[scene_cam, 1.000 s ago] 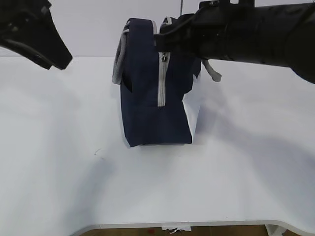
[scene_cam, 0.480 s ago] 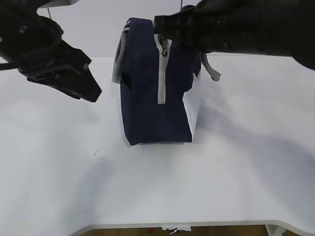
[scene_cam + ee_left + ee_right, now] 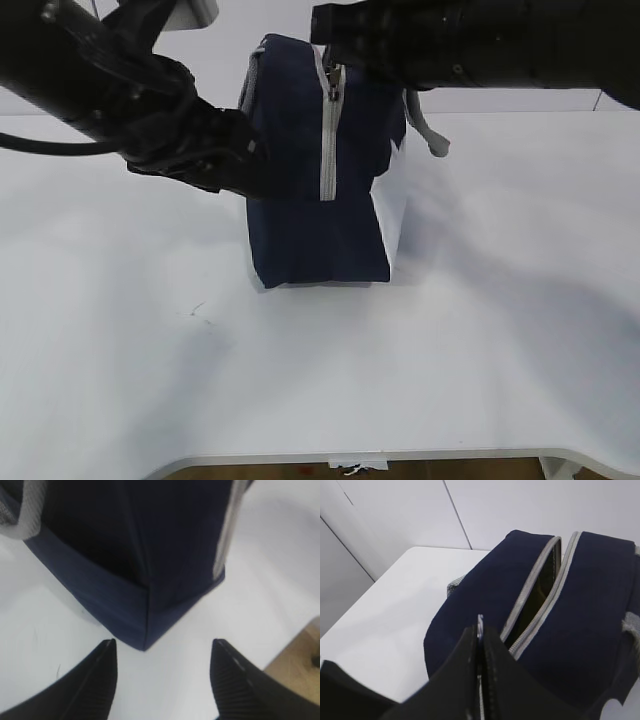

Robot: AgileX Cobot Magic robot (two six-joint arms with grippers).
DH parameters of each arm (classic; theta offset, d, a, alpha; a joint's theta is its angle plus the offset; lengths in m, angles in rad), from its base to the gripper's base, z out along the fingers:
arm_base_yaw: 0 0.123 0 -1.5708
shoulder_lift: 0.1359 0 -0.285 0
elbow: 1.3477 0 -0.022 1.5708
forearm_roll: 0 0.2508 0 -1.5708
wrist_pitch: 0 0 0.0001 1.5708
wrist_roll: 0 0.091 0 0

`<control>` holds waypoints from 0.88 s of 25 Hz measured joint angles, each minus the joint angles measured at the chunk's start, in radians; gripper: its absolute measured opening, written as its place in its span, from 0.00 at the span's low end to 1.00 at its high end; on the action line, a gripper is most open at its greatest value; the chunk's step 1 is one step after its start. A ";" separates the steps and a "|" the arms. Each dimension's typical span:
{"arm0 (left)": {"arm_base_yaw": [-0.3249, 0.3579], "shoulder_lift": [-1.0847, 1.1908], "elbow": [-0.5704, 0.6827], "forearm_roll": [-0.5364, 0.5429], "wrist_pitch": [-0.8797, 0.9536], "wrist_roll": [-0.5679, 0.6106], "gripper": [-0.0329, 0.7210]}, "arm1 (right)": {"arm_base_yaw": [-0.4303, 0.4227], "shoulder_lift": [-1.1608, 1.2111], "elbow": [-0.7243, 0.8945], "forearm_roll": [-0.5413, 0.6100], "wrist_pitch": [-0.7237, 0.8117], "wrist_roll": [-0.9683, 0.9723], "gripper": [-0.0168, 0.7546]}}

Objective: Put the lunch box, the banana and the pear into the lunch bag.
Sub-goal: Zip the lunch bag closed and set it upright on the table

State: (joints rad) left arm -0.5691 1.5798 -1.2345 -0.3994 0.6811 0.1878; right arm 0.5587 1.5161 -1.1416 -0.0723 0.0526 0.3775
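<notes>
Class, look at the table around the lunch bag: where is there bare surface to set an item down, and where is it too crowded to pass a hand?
Bare table stretches between the lunch bag and the near edge, and right of the bag's white end panel. Crowded: the left claw stands open close against the bag's left corner, and the right claw is shut on the zipper pull at the top.

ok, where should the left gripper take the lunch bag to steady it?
Probably the upper left edge of the lunch bag, from its left side: the bag stands upright, that stitched edge juts out, and the open left gripper already straddles it.
</notes>
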 joint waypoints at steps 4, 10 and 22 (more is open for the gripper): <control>0.000 0.040 0.000 -0.044 -0.095 0.026 0.64 | 0.000 0.000 0.000 0.012 0.000 0.000 0.02; 0.000 0.079 0.000 -0.159 -0.177 0.110 0.41 | 0.000 0.000 -0.001 0.020 0.000 0.000 0.02; -0.002 0.090 0.000 -0.025 -0.110 0.130 0.04 | 0.000 0.000 -0.028 0.024 0.053 0.000 0.02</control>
State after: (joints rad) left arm -0.5707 1.6697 -1.2345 -0.4247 0.5711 0.3182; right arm 0.5587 1.5161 -1.1698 -0.0483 0.1053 0.3775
